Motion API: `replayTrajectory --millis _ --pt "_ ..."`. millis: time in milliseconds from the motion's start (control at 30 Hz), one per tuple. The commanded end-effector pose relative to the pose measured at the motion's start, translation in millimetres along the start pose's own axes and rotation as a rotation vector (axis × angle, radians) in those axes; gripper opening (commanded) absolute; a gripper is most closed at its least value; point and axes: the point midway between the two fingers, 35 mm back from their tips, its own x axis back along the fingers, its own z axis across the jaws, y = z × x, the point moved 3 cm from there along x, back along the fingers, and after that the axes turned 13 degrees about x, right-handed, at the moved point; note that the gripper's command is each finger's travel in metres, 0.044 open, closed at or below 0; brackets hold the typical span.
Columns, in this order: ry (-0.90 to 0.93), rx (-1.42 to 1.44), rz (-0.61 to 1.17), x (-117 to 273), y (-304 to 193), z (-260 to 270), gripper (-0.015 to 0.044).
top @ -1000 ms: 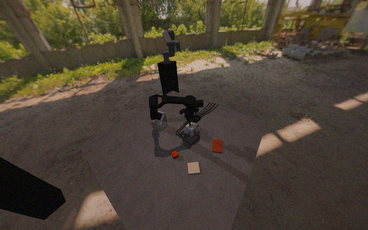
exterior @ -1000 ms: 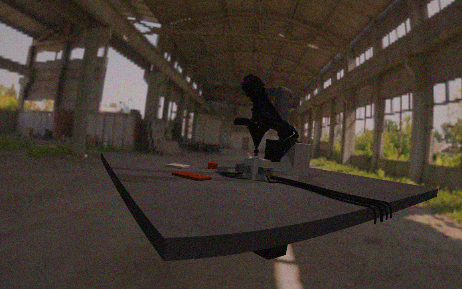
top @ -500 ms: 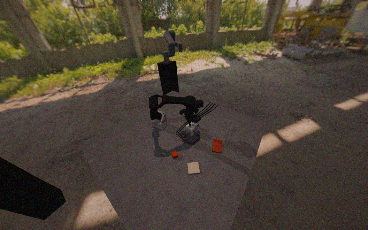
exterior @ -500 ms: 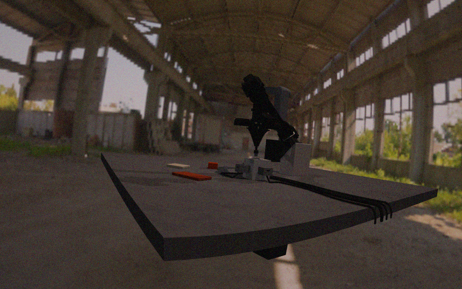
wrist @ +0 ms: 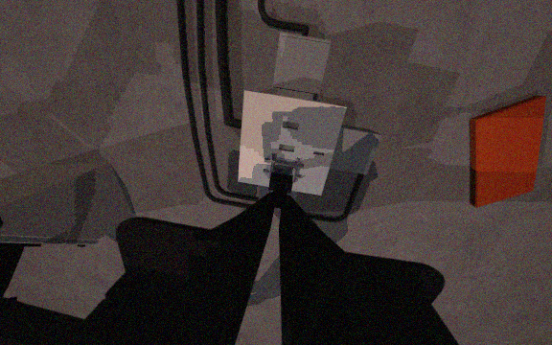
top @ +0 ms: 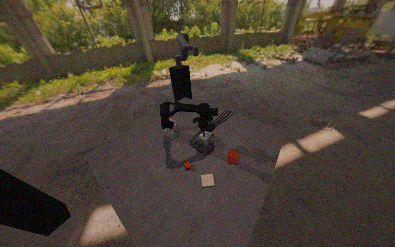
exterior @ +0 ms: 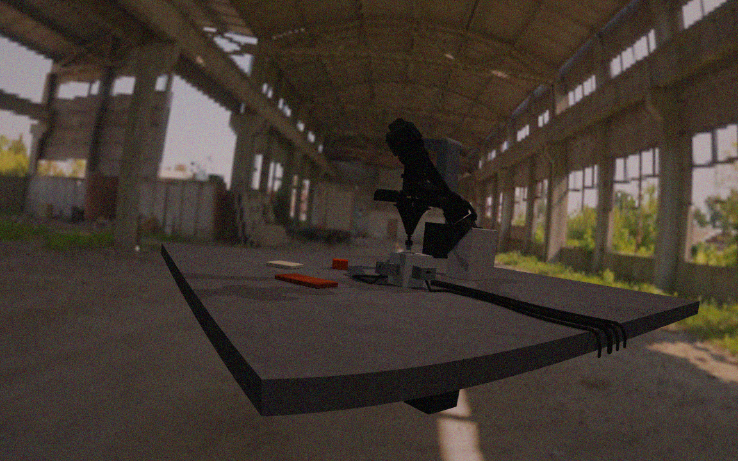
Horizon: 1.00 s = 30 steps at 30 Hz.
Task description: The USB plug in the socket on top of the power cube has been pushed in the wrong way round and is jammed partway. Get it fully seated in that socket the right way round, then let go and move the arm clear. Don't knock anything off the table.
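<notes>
At the bottom middle of the wrist view, the black claw (wrist: 280, 192) is pinched almost shut on the small dark plug (wrist: 282, 178), right over the top of the pale, blocky cube (wrist: 262, 129) (smooth and square). I think it should go straight up, slowly, without tipping. Farther right stands a flat orange block (wrist: 507, 149).

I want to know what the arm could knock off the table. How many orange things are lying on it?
2: a small orange cube near the arm's shadow, and a flat orange slab to the right of the power cube. None seems hidden, though the arm covers some table.
</notes>
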Motion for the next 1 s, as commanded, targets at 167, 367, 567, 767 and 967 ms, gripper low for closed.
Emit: replayTrajectory --millis 167,367,567,767,967 --pt "-0.002 0.004 0.003 -1.5 0.0 -0.3 0.0000" --pt "-0.002 0.004 0.003 -2.2 0.0 -0.3 0.0000" --pt "-0.002 0.004 0.003 -3.0 0.1 -0.3 0.0000" --pt "-0.002 0.004 0.003 -3.7 0.1 -0.3 0.0000" --pt "-0.002 0.004 0.003 -4.4 0.1 -0.3 0.0000"
